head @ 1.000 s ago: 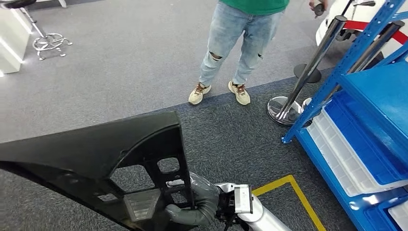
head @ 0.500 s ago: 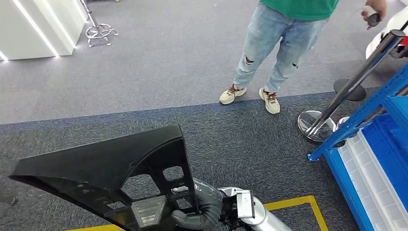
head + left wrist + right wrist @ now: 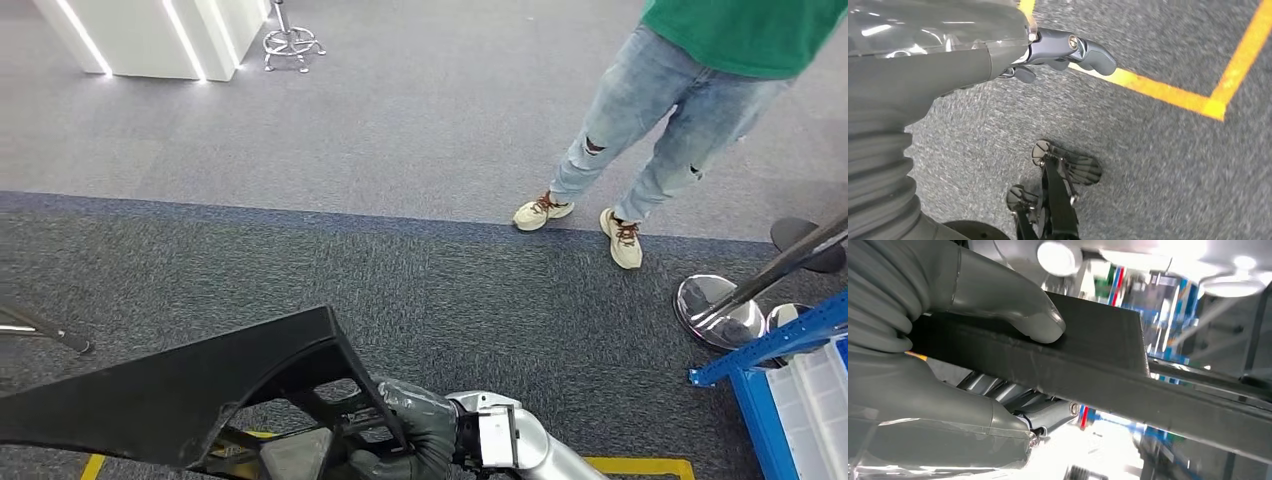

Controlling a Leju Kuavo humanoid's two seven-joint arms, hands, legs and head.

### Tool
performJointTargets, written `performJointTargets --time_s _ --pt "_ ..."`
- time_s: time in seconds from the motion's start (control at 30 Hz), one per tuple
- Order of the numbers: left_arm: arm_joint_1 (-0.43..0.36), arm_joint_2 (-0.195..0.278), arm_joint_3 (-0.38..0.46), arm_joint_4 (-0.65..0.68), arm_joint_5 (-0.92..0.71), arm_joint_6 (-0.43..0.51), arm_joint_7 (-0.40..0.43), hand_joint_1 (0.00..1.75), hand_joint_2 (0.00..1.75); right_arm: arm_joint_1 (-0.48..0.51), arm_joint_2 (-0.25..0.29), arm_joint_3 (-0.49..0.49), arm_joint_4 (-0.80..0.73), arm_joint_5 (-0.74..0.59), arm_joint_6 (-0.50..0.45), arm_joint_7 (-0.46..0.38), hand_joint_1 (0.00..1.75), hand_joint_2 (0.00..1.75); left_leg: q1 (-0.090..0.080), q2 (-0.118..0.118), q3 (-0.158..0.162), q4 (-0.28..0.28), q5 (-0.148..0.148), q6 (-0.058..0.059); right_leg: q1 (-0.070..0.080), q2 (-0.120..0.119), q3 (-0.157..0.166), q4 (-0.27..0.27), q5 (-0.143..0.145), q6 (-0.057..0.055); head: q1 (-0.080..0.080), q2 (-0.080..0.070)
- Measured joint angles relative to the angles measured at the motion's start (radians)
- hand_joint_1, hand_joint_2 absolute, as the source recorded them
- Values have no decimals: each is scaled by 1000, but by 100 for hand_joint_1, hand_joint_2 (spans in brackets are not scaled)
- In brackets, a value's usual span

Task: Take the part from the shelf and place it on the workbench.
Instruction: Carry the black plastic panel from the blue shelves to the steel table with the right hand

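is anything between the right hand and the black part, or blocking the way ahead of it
Nothing separates them: the right hand already grips the black part, thumb pressed on its edge. Ahead lies open carpet; a person stands off to the right. No workbench is in view, so the rest of the path cannot be judged.

Black part (image 3: 180,395), grey hand (image 3: 415,435), yellow floor line (image 3: 1168,92).

Workshop: blue shelf (image 3: 765,352), floor tape (image 3: 640,466)

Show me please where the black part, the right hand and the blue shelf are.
black part (image 3: 170,395): head view, on its broad flat face.
right hand (image 3: 415,430): head view, on its grey back.
blue shelf (image 3: 775,345): head view, on its frame's lower corner.
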Motion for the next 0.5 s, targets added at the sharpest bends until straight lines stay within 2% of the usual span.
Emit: performJointTargets --time_s 0.03,0.1,0.13,0.17,0.23,0.27,0.3,0.37,0.43,0.47,0.5 --pt "0 -1 2 0 0 5 -1 0 175 -1 0 3 0 0 1 0 175 175 0 -15 0 3 0 -2 -2 9 26 -59 39 -2 0 0" --pt "0 -3 4 0 -2 15 -3 0 175 -5 0 8 0 0 2 0 175 175 -1 -42 -4 10 -2 -9 -9 55 81 -187 97 -5 0 0" --pt "-1 -3 4 0 -3 19 -5 0 175 -6 -1 10 0 0 3 0 175 175 0 -53 -8 13 -2 -14 -11 73 97 -225 108 -7 -1 0" --pt "0 -4 5 0 -3 23 -6 0 175 -7 -1 12 0 0 4 0 175 175 0 -63 -13 14 0 -22 -9 82 101 -238 108 -10 -1 0" --pt "4 -4 7 0 -7 30 -10 0 175 -9 -1 16 -2 0 7 0 175 175 4 -79 -19 13 3 -36 -6 64 104 -244 111 -21 -1 0" --pt "7 -4 9 0 -9 32 -13 0 175 -11 -1 17 -2 0 8 0 175 175 4 -64 -23 19 -1 -41 -6 52 107 -249 114 -28 -2 0" --pt "7 -5 10 0 -12 32 -17 0 175 -12 -1 19 -4 -1 10 0 175 175 4 -38 -34 41 -15 -45 -6 39 110 -255 116 -35 -2 0" --pt "3 -5 10 0 -16 32 -30 0 175 -12 -1 21 -5 -2 12 0 175 175 2 26 -82 143 -72 -50 -2 8 113 -260 117 -45 -3 0" --pt "-1 -5 10 0 -21 31 -42 0 175 -11 -2 21 -5 -2 13 0 175 175 4 48 -140 265 -124 -56 3 -24 113 -260 114 -50 -4 0" --pt "0 -5 11 0 -23 30 -47 0 175 -10 -2 22 -6 -2 13 0 175 175 5 52 -149 289 -128 -58 4 -39 113 -260 113 -51 -3 0" --pt "1 -5 11 0 -24 28 -52 0 175 -10 -3 23 -8 -2 12 0 175 175 6 56 -138 274 -113 -58 5 -54 114 -259 111 -50 -4 0"
